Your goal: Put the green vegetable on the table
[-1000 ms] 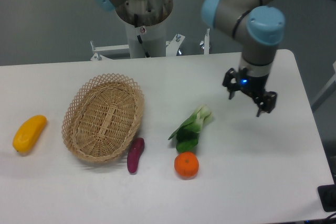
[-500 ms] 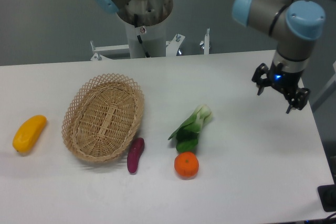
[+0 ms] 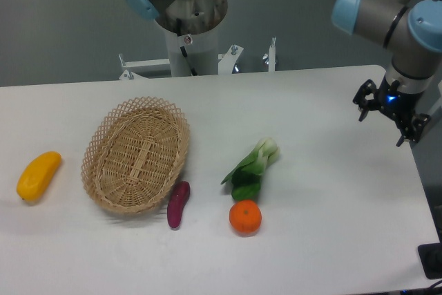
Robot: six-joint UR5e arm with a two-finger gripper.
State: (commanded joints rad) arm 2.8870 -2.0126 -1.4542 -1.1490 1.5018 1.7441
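While my gripper [image 3: 389,117] drifts farther right, now at the frame's right edge with fingers spread and holding nothing, the vegetable [image 3: 251,166] lies unmoved on the table [image 3: 324,205] at centre, above the orange [image 3: 245,217]; placing looks done.

The green vegetable [image 3: 250,168] lies flat on the table [image 3: 331,191], a little right of the tabletop's middle. It is a small leafy bunch: dark green leaves at one end, a pale white-green stalk base at the other. It rests on a slant, its stalk end pointing to about one o'clock and its leaves to about seven. The table is a broad, flat white top with rounded corners, and my vegetable sits directly on its bare surface, nothing under it.
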